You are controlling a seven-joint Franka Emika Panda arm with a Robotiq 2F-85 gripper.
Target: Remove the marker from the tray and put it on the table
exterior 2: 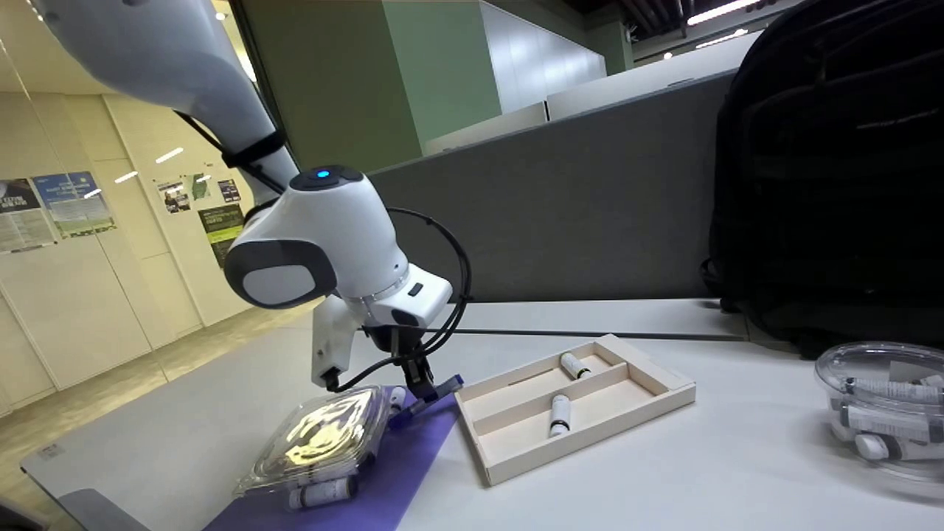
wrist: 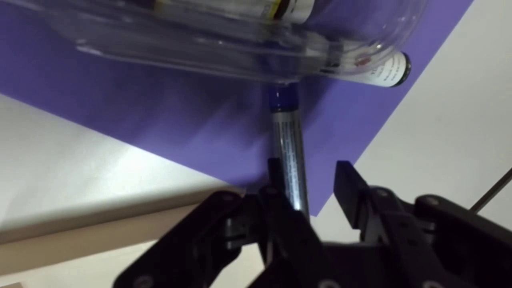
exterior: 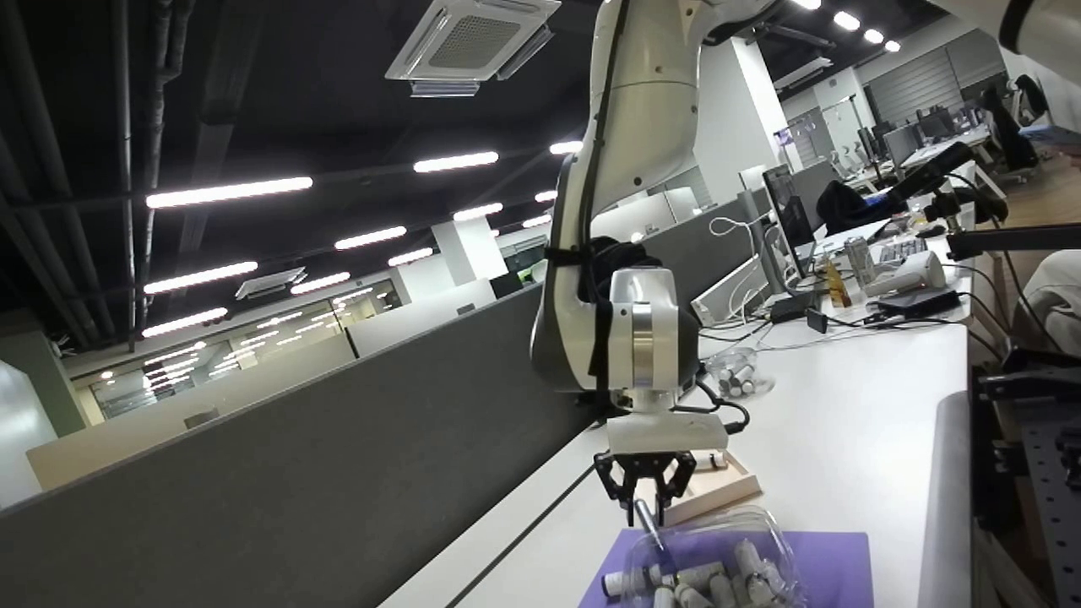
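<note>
In an exterior view, tube lights [exterior: 230, 192] glow overexposed beneath a dark ceiling [exterior: 338, 101]. The clear box [exterior 2: 332, 435] throws back golden glare. In the wrist view — dim and soft — a bright patch whitens the table [wrist: 132, 160], shadows darken the purple mat [wrist: 224, 146], and the gripper [wrist: 310, 166] looks blurred.

Smooth, rounded white robot arm [exterior: 646, 118], small dark screw spots [exterior: 638, 181], black strap [exterior 2: 256, 150], black cables [exterior 2: 465, 276] bowing out toward three o'clock, blue light [exterior 2: 323, 174] on a dark round cap [exterior 2: 310, 182], charcoal-ringed pale oval disc [exterior 2: 279, 286] at seven o'clock from it, silver band [exterior: 643, 344], black jointed tool [exterior: 645, 515], round bolt heads [wrist: 143, 281]
</note>
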